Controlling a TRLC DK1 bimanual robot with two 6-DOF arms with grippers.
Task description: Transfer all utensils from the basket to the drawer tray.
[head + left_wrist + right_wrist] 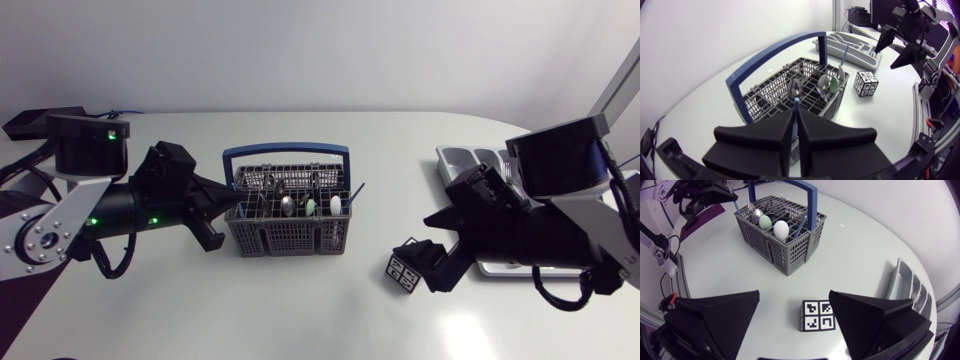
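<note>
Holding three spoons [311, 207], two blue-handled utensils [355, 192]: one basket [285, 240]; one tray [462, 158].

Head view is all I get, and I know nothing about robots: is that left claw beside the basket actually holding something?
Observer: Yes. The left wrist view shows the left claw shut on a thin blue handle at the edge of the basket.
Visitor: And the right claw?
Observer: The right wrist view shows the right claw wide open and holding nothing. The patterned cube lies below it, untouched.
Visitor: That arm hides the tray. Anything in it?
Observer: In the left wrist view, the compartments of the tray that show hold some utensils.
</note>
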